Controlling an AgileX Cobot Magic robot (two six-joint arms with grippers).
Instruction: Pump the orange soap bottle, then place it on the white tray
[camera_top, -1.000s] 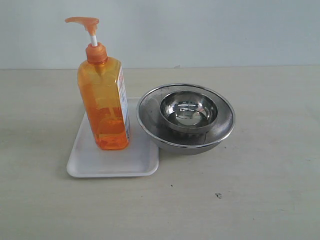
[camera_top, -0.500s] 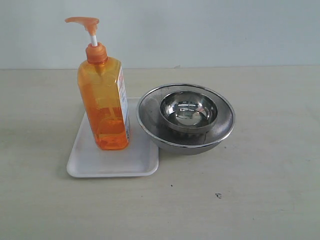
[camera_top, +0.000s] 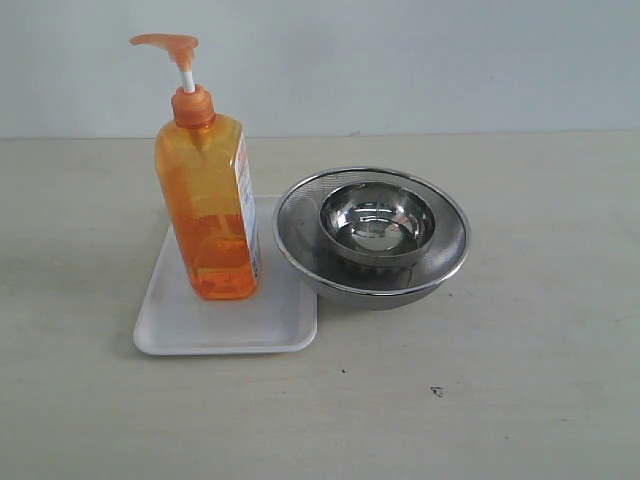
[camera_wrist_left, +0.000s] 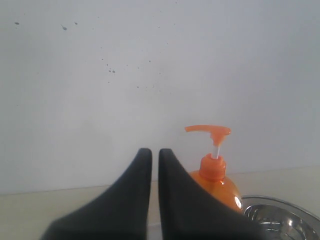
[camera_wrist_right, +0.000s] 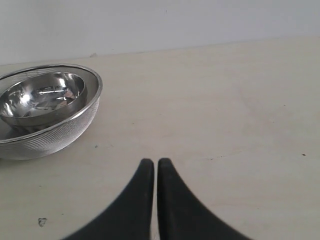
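Observation:
The orange soap bottle (camera_top: 208, 205) stands upright on the white tray (camera_top: 190, 322), its pump head (camera_top: 165, 43) raised on the white stem. Neither arm shows in the exterior view. In the left wrist view my left gripper (camera_wrist_left: 155, 152) is shut with nothing in it, and the orange soap bottle (camera_wrist_left: 214, 175) rises behind and to one side of its fingertips, apart from them. My right gripper (camera_wrist_right: 152, 162) is shut and empty over bare table, away from the bottle, which is out of that view.
A small steel bowl (camera_top: 377, 222) sits inside a larger steel mesh bowl (camera_top: 372, 240), touching the tray's right edge. The same bowls (camera_wrist_right: 45, 107) lie to one side in the right wrist view. A pale wall stands behind the table.

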